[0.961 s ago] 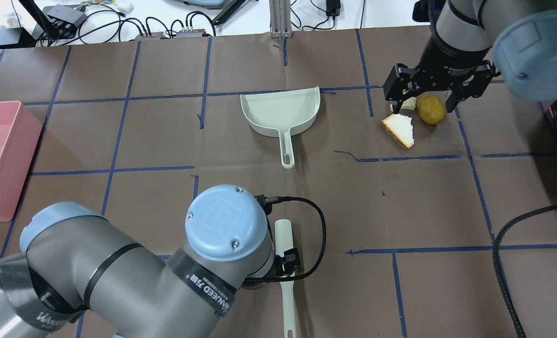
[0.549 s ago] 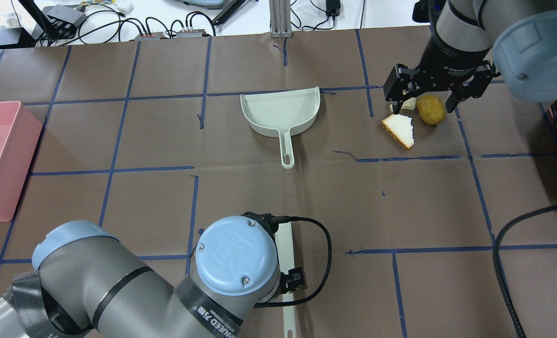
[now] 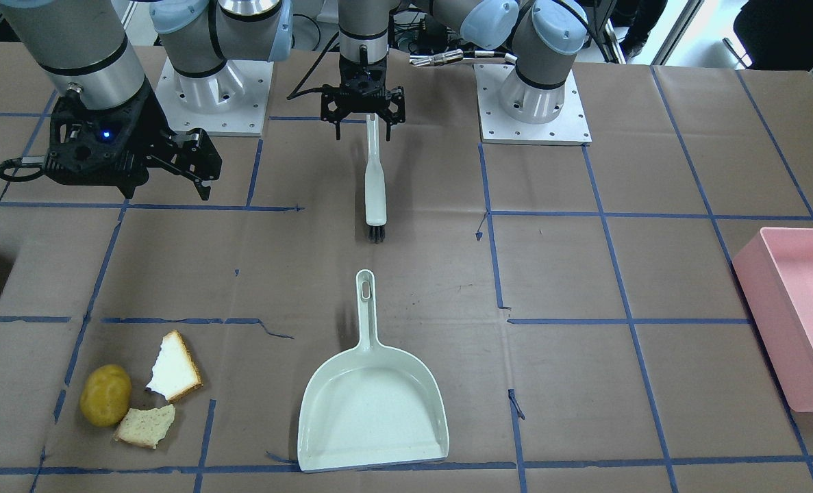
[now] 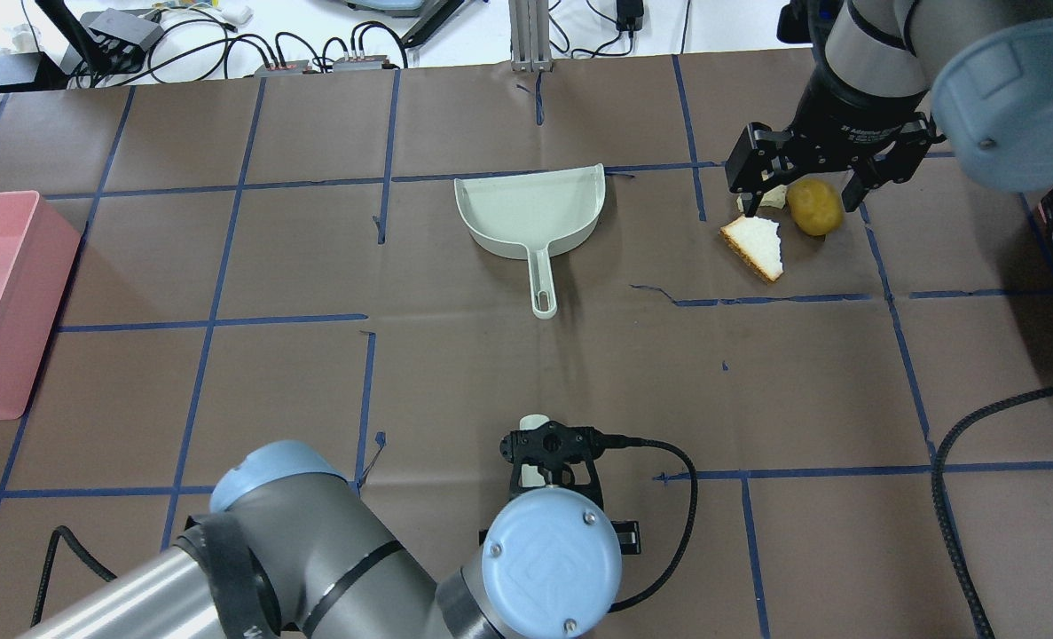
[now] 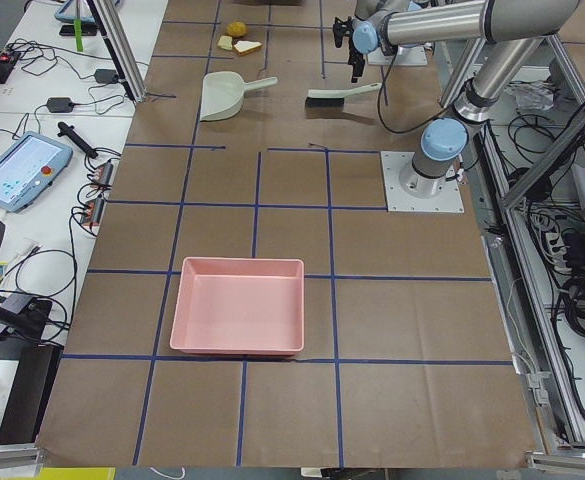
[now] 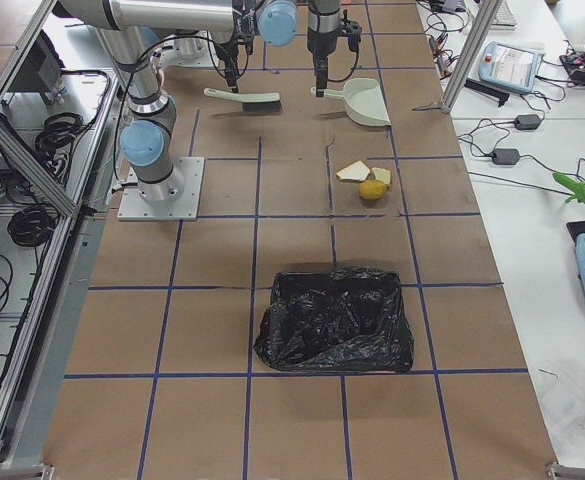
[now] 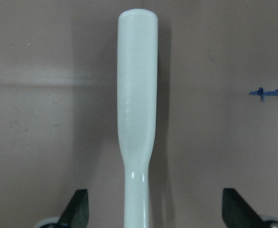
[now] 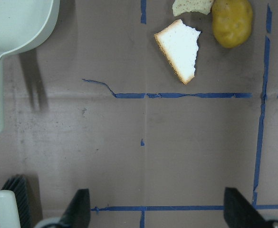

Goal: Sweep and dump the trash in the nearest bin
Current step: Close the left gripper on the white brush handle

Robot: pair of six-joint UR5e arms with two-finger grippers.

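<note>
Potato (image 4: pixel 814 207) and two bread pieces (image 4: pixel 757 247) lie unmoved on the tabletop, to the right of the dustpan (image 4: pixel 530 213). My right end effector (image 4: pixel 799 202) still hangs short of them, fingers apart. My left end effector (image 3: pixel 363 131) has moved right and down over the brush (image 3: pixel 375 185) and now straddles its handle, fingers apart.

Two bread pieces (image 3: pixel 175 375); one potato (image 3: pixel 105 395)
</note>
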